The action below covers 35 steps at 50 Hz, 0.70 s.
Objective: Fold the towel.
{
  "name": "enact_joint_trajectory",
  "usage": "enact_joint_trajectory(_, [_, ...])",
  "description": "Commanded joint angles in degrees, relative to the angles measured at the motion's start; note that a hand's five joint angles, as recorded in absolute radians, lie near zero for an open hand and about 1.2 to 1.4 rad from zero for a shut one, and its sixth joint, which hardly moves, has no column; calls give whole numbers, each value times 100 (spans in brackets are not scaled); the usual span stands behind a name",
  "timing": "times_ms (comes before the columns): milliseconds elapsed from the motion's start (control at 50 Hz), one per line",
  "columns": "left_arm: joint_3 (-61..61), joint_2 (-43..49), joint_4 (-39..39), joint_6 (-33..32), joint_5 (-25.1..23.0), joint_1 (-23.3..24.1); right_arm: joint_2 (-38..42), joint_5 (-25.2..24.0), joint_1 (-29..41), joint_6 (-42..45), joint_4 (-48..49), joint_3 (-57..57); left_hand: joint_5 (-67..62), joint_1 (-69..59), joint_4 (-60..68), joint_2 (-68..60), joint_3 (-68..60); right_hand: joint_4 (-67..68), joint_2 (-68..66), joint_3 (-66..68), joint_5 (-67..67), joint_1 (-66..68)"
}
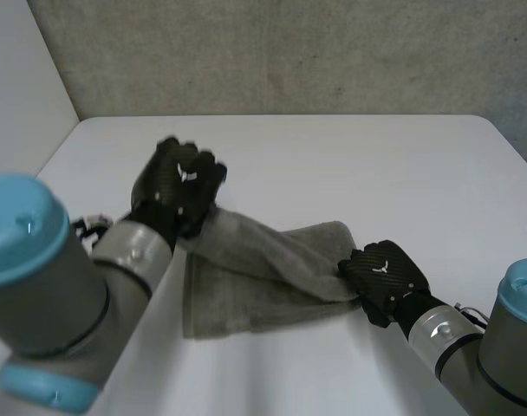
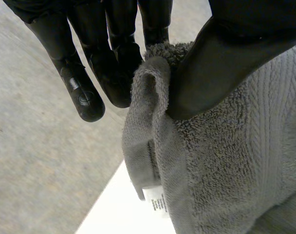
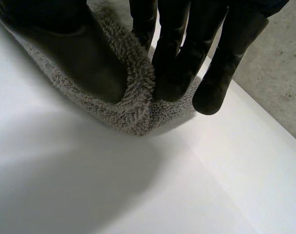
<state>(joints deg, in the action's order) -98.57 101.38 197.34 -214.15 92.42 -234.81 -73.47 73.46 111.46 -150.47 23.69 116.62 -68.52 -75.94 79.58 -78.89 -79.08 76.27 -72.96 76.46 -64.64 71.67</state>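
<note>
A grey towel (image 1: 263, 269) lies partly bunched in the middle of the white table (image 1: 350, 165). My left hand (image 1: 178, 182) is raised at the towel's left far corner, pinching it between thumb and fingers. In the left wrist view the towel (image 2: 226, 161) hangs from that pinch, with a small white label (image 2: 157, 201) on its hem. My right hand (image 1: 385, 276) sits low at the towel's right edge. In the right wrist view its thumb (image 3: 84, 53) and fingers (image 3: 175, 68) pinch a fold of the towel (image 3: 133, 112) just above the table.
The table's far edge meets a grey wall (image 1: 281, 52). A pale wall (image 1: 21, 78) runs along the left side. Bare tabletop stretches behind the towel and to its right.
</note>
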Motion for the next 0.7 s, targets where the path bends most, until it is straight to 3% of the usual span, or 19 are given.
enact_joint_trajectory(20, [-2190,-171,1296,-179,-66,-161,26,2,33,35,4,-25,-148,-406,42,-111,-92,373,-704,354,-536,833])
enact_joint_trajectory(140, [-2641,75,1509,-636,-40,-250,52,10,60,53,4,-52,18,-240,-124,55,74,373,-704,354,-536,833])
enact_joint_trajectory(180, [-2694,320,1457,-977,-5,-241,87,10,60,53,-5,-52,838,579,-943,874,893,373,-704,354,-536,833])
enact_joint_trajectory(300, [-2624,382,1298,-1190,13,-241,87,28,60,61,-5,-43,1936,1678,-2042,1973,1992,373,-704,354,-536,833])
enact_joint_trajectory(340, [-2580,330,1194,-1173,4,-241,96,37,51,70,-31,-43,3291,3033,-3397,3328,3347,373,-704,354,-536,833])
enact_joint_trajectory(400, [-2554,277,1123,-1173,13,-223,96,37,42,79,-75,-34,4022,3763,-4127,4059,4077,373,-704,354,-536,833])
enact_joint_trajectory(440, [-2510,-64,922,-1181,30,-232,79,46,25,88,-110,-34,6363,6105,-6469,6400,6419,373,-704,354,-536,833])
enact_joint_trajectory(480, [-2492,-292,816,-1164,30,-241,52,54,16,96,-171,-52,6793,6535,-6899,6830,6849,373,-704,354,-536,833])
enact_joint_trajectory(620, [-2255,-1085,481,-891,4,-399,-176,160,86,404,-682,-386,6814,6556,-6920,6851,6870,373,-704,354,-536,833])
enact_joint_trajectory(700, [-2001,-1637,288,-611,-49,-811,-343,274,138,693,-1234,-894,6814,6556,-6920,6851,6870,373,-704,354,-536,833])
